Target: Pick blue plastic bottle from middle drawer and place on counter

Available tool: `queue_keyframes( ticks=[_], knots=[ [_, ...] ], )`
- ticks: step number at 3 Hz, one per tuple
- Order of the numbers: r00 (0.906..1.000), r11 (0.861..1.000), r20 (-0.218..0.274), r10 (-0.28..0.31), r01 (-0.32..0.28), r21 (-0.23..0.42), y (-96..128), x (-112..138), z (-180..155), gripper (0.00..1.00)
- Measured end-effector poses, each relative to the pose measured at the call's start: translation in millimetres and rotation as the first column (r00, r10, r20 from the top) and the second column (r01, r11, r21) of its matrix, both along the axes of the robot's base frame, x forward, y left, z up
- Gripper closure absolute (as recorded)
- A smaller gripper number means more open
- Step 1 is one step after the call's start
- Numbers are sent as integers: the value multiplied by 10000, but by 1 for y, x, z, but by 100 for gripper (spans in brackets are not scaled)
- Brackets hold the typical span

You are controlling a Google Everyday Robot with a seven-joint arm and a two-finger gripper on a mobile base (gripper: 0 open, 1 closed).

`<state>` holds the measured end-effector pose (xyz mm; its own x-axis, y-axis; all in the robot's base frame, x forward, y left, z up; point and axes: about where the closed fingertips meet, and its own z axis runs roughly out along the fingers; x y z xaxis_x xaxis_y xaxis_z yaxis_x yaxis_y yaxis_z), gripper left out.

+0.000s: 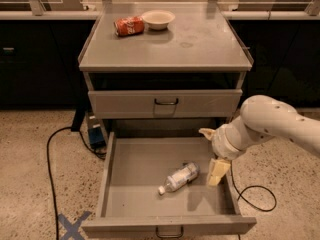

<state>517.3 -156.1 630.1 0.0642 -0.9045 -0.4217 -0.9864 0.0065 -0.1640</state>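
Note:
The blue plastic bottle lies on its side on the floor of the pulled-out middle drawer, white cap pointing front-left. My gripper hangs over the drawer's right side, just right of the bottle and slightly above it. Its two pale fingers are spread apart and hold nothing. The counter is the grey cabinet top behind and above.
A red soda can lies on its side and a white bowl stands at the counter's back left. The closed drawer sits above the open one. Black cables and a blue tape cross lie on the floor.

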Motion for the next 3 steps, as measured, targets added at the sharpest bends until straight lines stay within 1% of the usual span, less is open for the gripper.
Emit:
queue_keyframes(
  ticks=[1,2,3],
  knots=[
    [9991,9992,-138,389,-389,22,15,15,-40,0],
    [9960,9977,-589,677,-674,71,31,30,-89,0],
    [9960,9977,-591,677,-674,72,31,30,-89,0]
  ],
)
